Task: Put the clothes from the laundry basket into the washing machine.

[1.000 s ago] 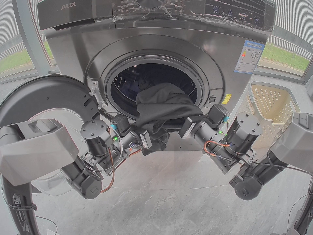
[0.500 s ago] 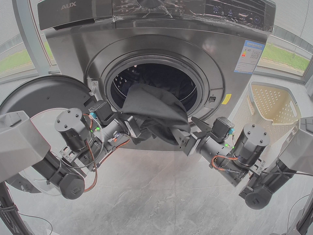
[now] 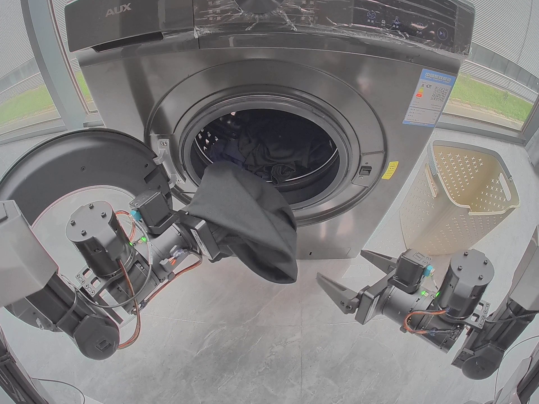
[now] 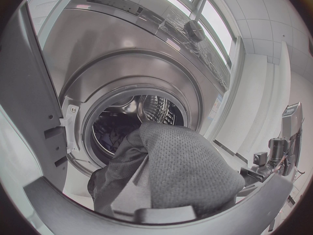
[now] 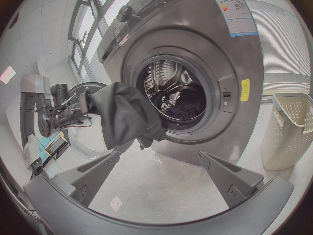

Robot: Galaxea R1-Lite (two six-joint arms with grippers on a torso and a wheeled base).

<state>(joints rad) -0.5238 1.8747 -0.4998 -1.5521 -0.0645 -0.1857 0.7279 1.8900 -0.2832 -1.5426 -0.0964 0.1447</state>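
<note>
Grey floor tiles are spreading out before the washer. Nearest, the right gripper is hovering well above the floor with its jaws spread wide, holding nothing and pointing toward the washer's front. Farther in, the left gripper is clamping a dark garment. The garment is hanging in a bunch outside the drum, in front of the lower left rim of the opening; I cannot tell whether cloth is touching that rim. Beyond the left arm, the door is standing swung wide open. Other dark clothes are lying inside the drum. The basket is standing on the floor by the washer's right side.

Loading this garment seems to be the step in hand. The next move is likely calling for the left arm to lift the bunch over the rim and carry it deep into the drum before letting go, so that the hanging tail is not draping over the lip. The free right gripper could be tucking it in.
</note>
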